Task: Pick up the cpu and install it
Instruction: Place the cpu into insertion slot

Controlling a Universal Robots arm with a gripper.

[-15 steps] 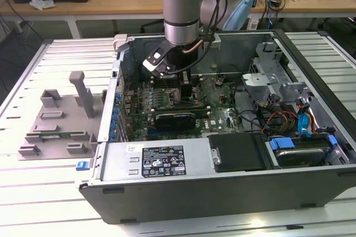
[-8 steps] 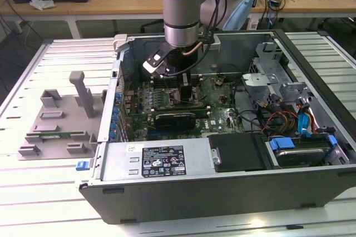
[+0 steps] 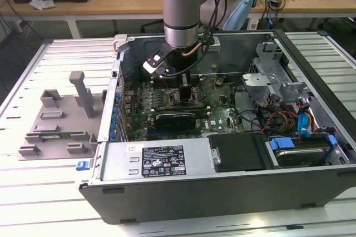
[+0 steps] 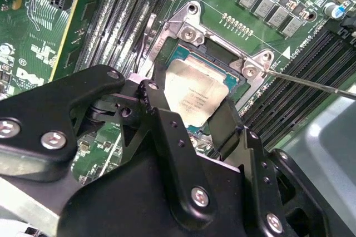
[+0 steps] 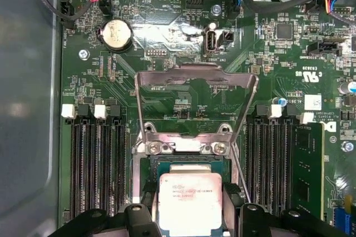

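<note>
Second wrist view: the cpu (image 4: 194, 95) is clamped at two opposite edges by the jaws of the gripper (image 4: 191, 115), directly over the open socket (image 4: 189, 32). I cannot tell whether it is seated. In the first wrist view the load plate (image 5: 196, 75) stands raised, with memory slots (image 5: 97, 164) on either side. In the exterior view the arm (image 3: 181, 9) reaches down into the computer case (image 3: 211, 198) on the counter (image 3: 33, 198).

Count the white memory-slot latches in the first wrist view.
4. Two white latches cap the slot bank by the case wall; two more cap the bank across the cpu. Any at the slots' other ends may be hidden.
</note>
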